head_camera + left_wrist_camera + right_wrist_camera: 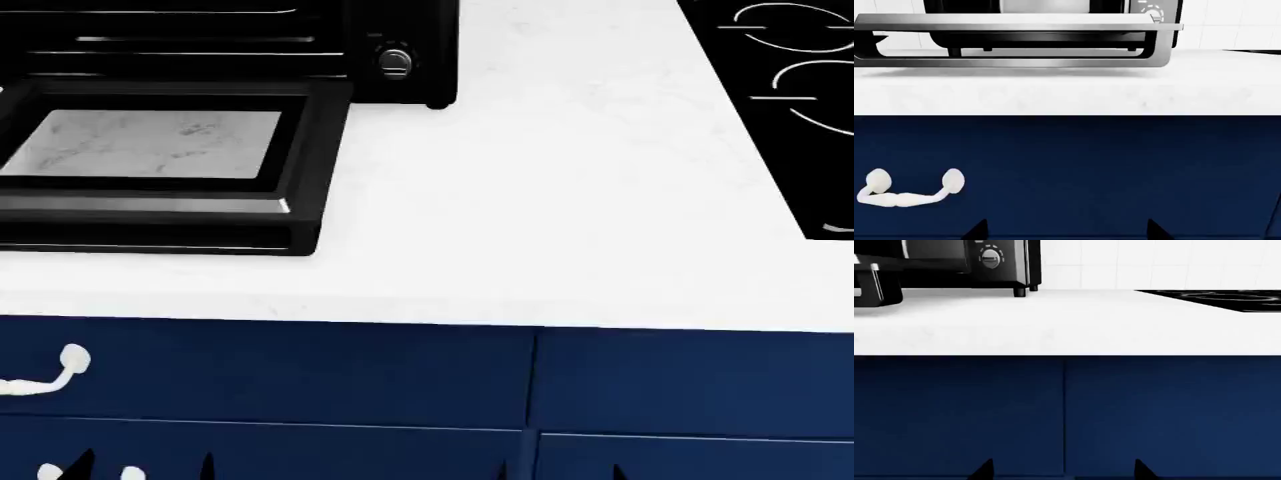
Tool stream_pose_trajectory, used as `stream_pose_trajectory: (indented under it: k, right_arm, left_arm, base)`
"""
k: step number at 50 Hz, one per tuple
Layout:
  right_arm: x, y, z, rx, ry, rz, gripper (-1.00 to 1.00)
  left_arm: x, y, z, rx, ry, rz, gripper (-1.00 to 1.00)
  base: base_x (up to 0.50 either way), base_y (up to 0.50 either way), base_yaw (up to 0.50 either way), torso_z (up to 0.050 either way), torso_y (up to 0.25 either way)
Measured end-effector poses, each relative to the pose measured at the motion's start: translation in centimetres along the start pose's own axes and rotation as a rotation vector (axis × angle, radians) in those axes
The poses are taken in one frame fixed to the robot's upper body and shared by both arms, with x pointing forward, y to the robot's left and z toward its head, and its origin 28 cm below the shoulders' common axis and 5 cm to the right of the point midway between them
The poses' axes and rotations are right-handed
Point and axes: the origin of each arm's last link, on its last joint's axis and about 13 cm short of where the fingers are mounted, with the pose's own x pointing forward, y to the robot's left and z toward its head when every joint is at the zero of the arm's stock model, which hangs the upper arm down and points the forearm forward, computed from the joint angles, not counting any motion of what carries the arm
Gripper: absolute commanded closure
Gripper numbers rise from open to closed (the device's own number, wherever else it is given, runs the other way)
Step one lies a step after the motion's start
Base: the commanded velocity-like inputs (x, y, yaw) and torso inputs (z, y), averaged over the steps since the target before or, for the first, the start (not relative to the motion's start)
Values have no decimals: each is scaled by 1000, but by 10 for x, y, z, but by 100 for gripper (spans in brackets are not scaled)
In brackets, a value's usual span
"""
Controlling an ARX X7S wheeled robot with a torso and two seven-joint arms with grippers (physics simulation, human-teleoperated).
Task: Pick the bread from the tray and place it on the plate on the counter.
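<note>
The bread and the plate are out of view. A silvery surface [1044, 4] shows inside the oven; I cannot tell whether it is the tray. The white marble counter [561, 200] runs across the head view above navy cabinet fronts, and shows in the left wrist view [1067, 90] and right wrist view [1067, 325]. My left gripper [144, 468] is open and empty, low in front of the cabinets; its tips frame bare navy panel [1067, 232]. My right gripper [561, 472] is open and empty at the same height [1062, 471].
A black toaster oven [394, 60] stands at the counter's back left. Its glass-windowed door [160, 200] lies open flat on the counter [1014, 40]. A black glass cooktop [801, 100] is at the right [1221, 296]. A white drawer handle [40, 375] sits by the left gripper [907, 192].
</note>
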Motion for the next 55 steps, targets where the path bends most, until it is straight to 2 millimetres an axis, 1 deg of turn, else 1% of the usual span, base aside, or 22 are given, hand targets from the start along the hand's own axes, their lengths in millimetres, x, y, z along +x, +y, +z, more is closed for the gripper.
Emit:
stream_pose_trajectory:
  k: [2,22,35,37,41,46,55]
  right_arm:
    - [0,2,2,1,1,15,-100]
    - [0,-3,0,9,4,-2,-100]
    - [-2,-4,2,20,3,-5,-100]
    - [-2,-5,2,22,3,-6,-100]
    - [-3,-6,5,25,-1,-13,-100]
    - [-4,-9,12,22,-16,-22,-100]
    - [-6,-11,23,-20,-34,-27,-100]
  left_arm:
    - [1,0,0,-3,1,7,-100]
    - [0,0,-2,22,13,8,-100]
    - [-1,-1,-2,42,40,13,-100]
    - [-1,-1,-1,46,41,13,-100]
    - [-3,-1,3,57,33,8,-100]
    - [-11,1,14,73,17,5,-100]
    - [-25,2,32,86,-2,2,-100]
  base:
    - [0,0,0,0,0]
    - [0,0,0,0,0]
    - [0,0,0,0,0]
    - [0,0,0,38,116]
    - [0,0,0,42,126]
    - [0,0,0,42,127]
    - [0,500,0,42,127]
